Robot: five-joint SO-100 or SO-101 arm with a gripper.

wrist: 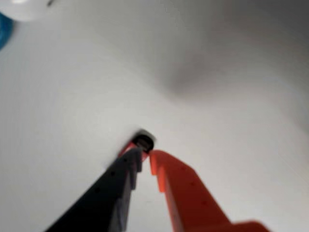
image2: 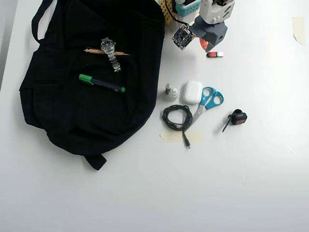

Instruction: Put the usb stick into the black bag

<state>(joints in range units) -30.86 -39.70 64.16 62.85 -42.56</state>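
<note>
On table: 1 usb stick (image2: 215, 54), 1 black bag (image2: 91, 77).

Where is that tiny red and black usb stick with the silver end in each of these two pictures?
Wrist view: the small red and black usb stick with a silver end sits just below centre, at the tips of the black and orange fingers.
Overhead view: the usb stick lies on the white table, upper right, beside the arm.
Shared landmark: the blue-handled scissors, seemingly the blue patch at the wrist view's top left corner.
</note>
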